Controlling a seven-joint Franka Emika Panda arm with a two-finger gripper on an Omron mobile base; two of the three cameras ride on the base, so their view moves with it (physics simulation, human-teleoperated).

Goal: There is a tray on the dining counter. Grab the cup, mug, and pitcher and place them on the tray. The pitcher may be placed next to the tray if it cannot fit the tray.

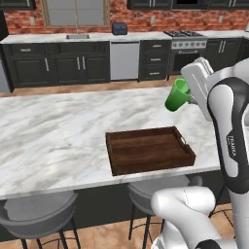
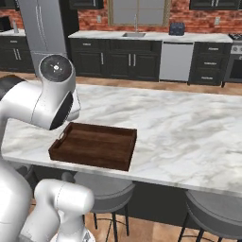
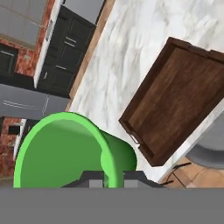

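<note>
Marble dining counter (image 1: 53,131) bears the tray (image 1: 148,149); above it (tilted) hangs the cup (image 1: 177,96), pinched by closed fingers (image 3: 109,180).

A home kitchen, rendered. Dark cabinets (image 1: 53,63) run along a red brick wall (image 1: 146,19) with a sink (image 1: 78,36) under a window (image 1: 75,12), a dishwasher (image 1: 124,60), and a stove (image 1: 187,48). Grey stools (image 2: 215,215) tuck under the marble table (image 1: 53,141).
</note>
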